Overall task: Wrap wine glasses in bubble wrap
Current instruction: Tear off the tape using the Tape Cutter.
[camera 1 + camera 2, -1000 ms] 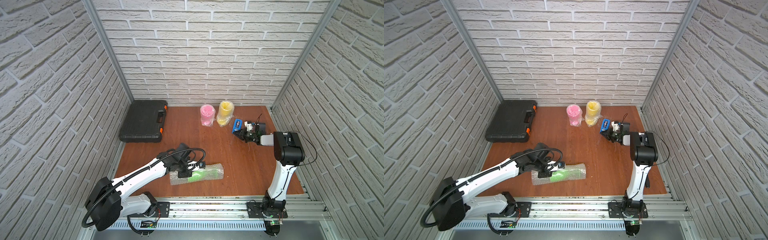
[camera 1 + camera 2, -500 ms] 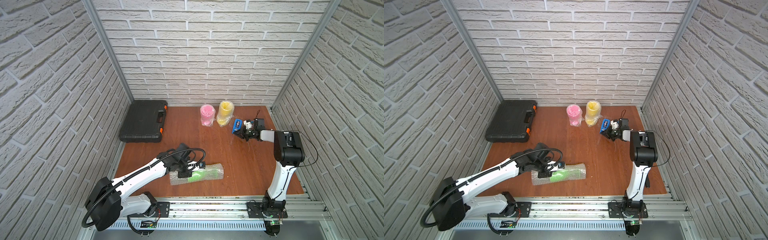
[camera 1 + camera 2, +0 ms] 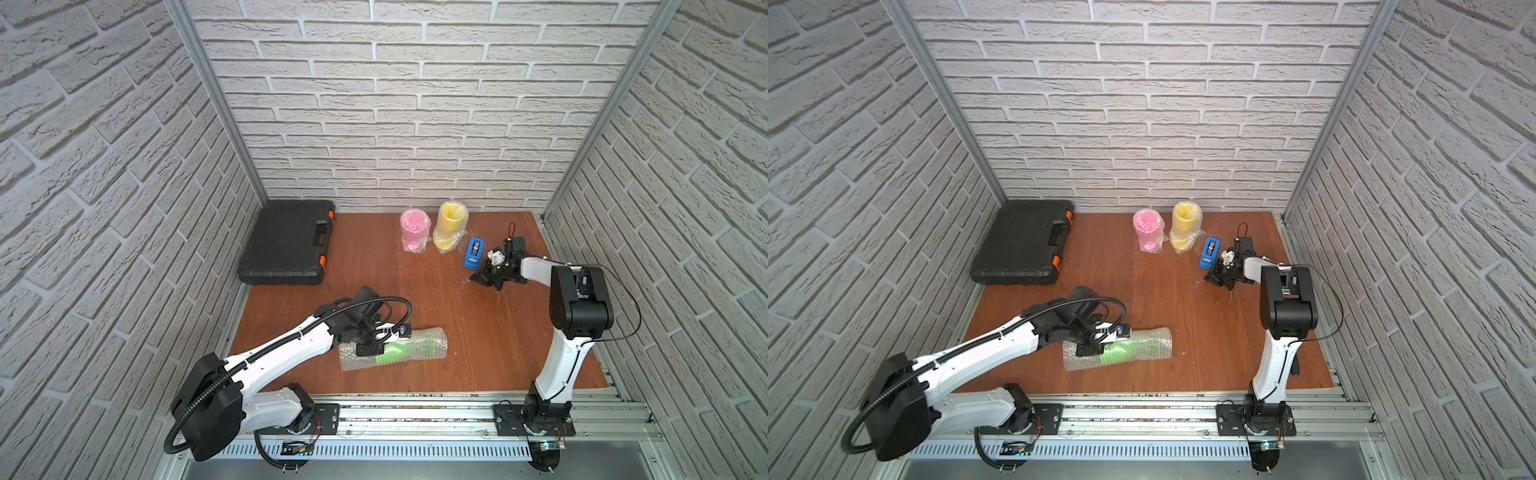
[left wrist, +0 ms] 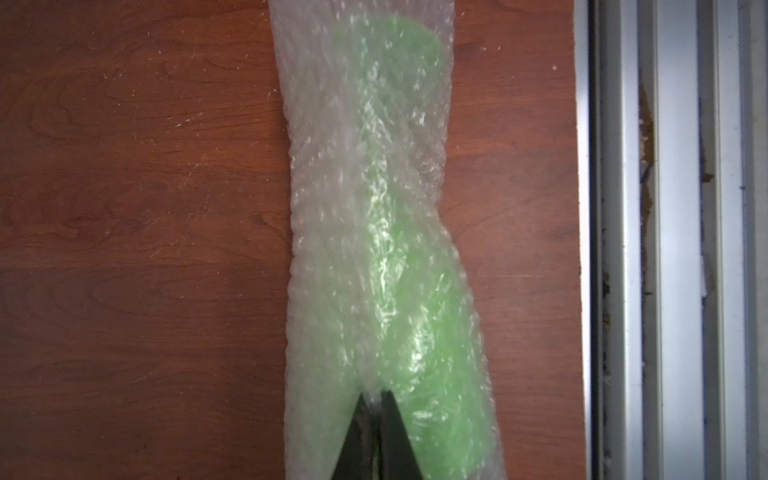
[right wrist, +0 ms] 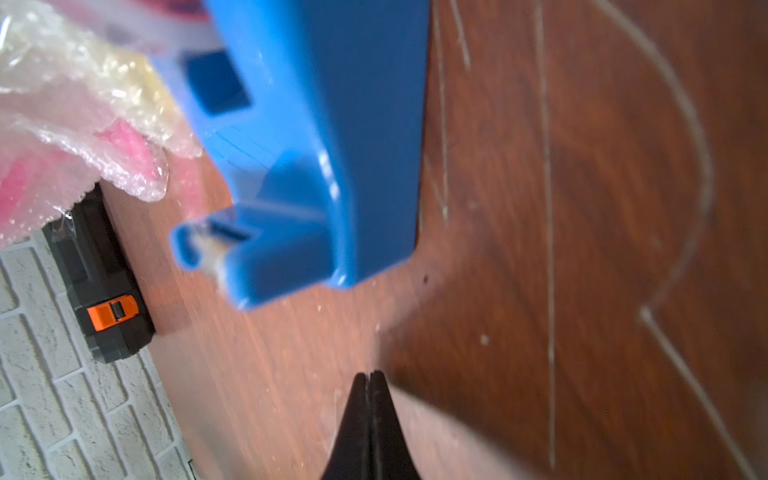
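The lime green wine glass (image 3: pixel 395 353) lies on its side near the table's front, rolled in bubble wrap (image 3: pixel 430 341). My left gripper (image 3: pixel 370 348) is shut on a fold of that wrap over the glass; the left wrist view shows the closed tips (image 4: pixel 376 394) pinching the wrap (image 4: pixel 316 208) beside the green glass (image 4: pixel 390 208). The pink glass (image 3: pixel 413 232) and the yellow glass (image 3: pixel 449 227) stand wrapped at the back. My right gripper (image 3: pixel 474 277) is shut, low over the table just in front of the blue tape dispenser (image 3: pixel 473 252). Nothing clear shows between its tips (image 5: pixel 369 375).
A black tool case (image 3: pixel 286 249) with orange latches lies at the back left. The blue tape dispenser (image 5: pixel 316 124) fills the right wrist view close ahead of the jaws. Brick walls close in three sides; a metal rail (image 3: pixel 415 413) runs along the front edge.
The right gripper has turned and shifted slightly toward the table's front beside the tape dispenser. The left arm and the green roll have not moved.
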Tool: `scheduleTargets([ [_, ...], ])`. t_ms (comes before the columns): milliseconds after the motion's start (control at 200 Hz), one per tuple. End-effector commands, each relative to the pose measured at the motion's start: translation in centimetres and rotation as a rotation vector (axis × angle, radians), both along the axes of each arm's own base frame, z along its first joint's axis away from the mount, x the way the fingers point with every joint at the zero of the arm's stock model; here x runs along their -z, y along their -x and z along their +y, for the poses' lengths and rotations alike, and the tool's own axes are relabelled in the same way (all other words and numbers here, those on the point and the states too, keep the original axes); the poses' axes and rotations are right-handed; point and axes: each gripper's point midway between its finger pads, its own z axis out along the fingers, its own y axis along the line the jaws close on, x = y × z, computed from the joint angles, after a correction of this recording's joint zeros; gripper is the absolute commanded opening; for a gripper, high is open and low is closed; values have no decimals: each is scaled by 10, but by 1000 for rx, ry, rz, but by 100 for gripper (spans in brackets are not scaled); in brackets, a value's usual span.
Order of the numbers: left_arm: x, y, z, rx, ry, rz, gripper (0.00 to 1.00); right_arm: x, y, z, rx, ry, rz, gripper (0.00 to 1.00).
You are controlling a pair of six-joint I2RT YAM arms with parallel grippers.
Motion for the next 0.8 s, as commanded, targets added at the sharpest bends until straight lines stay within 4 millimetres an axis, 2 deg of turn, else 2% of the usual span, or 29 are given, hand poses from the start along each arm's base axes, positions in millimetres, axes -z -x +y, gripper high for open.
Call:
scheduleTargets([
  [0,30,25,30,-11,-159,116,7,-42,-3,4,-48,75,-99,3],
  [200,30,25,30,-10,-159,116,7,-89,5,22,-129,137,-209,3],
  [430,30,25,29,-7,-156,115,7,-131,26,39,-209,200,-284,3],
  [595,30,25,29,-7,-155,119,7,-163,50,56,-268,218,-344,3],
  [795,29,25,29,-5,-155,115,7,-197,92,81,-347,208,-417,3],
])
